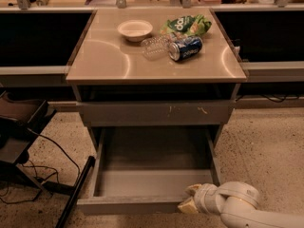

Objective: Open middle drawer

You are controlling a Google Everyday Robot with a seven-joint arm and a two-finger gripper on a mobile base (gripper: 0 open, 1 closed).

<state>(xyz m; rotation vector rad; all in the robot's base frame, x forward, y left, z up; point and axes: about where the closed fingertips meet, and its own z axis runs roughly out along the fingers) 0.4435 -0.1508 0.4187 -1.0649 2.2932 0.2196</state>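
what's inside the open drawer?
Inside the middle drawer only its bare grey floor shows. Its rear lies in shadow under the scratched front, and the gripper at the front right corner covers a bit.

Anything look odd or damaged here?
The blue soda can lies tipped on the beige tabletop; the grey front above the open grey drawer has pale chips. The tool is at that drawer's front-right corner.

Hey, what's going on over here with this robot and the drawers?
The robot's gripper sits at the right front corner of the middle drawer, which is pulled well out. On the cabinet top lie a bowl, a blue can, a green bag and a clear cup.
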